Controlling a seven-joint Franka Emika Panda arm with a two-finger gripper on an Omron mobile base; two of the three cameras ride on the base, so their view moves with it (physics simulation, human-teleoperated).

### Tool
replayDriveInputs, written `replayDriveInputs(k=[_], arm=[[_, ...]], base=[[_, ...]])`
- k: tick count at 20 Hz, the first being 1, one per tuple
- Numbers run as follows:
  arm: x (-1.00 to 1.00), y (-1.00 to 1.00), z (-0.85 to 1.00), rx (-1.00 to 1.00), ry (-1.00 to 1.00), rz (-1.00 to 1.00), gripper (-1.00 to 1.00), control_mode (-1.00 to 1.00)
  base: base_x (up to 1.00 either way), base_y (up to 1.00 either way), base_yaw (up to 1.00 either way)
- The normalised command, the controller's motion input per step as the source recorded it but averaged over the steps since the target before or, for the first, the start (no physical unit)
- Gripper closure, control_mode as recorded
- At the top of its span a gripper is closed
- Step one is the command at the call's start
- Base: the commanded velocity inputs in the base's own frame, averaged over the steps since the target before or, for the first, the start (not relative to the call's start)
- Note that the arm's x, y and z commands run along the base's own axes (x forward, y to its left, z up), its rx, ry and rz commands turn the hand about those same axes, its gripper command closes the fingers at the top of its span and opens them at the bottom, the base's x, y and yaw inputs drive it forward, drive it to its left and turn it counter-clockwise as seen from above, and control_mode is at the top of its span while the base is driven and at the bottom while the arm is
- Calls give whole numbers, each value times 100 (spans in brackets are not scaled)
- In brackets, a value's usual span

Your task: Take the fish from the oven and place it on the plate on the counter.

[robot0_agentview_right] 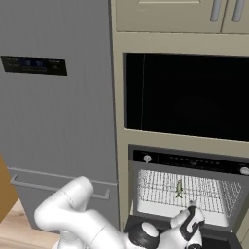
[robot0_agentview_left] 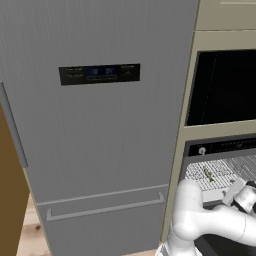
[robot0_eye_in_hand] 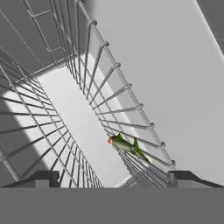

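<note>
fish: the little greenish-yellow fish (robot0_eye_in_hand: 127,146) lay on the oven's wire rack (robot0_agentview_right: 194,189), roughly mid-rack in the right base view and pretty much alone on the wires.

handling guess: looked small and light, so weight shouldn't have been an issue. Slim tapered body, so I'd bet on it being a bit slippery and easy to squirt out of a pinch. Probably stiff enough not to flop.

where to grab: I'd have gone across the thickest part of the body, mid-length, not the tail fins or the reddish head end. It sat right on the wires, so the fingertips (robot0_eye_in_hand: 43,179) would have needed to come down either side without snagging a bar.

pincer: the pincer (robot0_agentview_right: 192,226) had its jaws spread wide with nothing between them; both tips sat far apart at the bottom of the hand view.

fish vs pincer: relative to the fish, the pincer was out in front, near the oven (robot0_agentview_right: 187,158) mouth and lower. In the hand view the fish sat ahead, between the two tips but nearer the right-hand one, not touching either.

plate: couldn't spot it from here.
</note>
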Motion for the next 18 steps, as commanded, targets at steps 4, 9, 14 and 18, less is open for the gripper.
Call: replayDriveInputs(k=[4,9,14,18], arm=[[-2,-4,-100,12,-14,-5,-100,-100],[-14,-1,-100,24,-27,-5,-100,-100],[-40,0,-100,33,-32,0,-100,-100],[-47,5,-100,28,-12,0,-100,-100]], base=[[0,0,0],[0,0,0],[0,0,0],[0,0,0]])
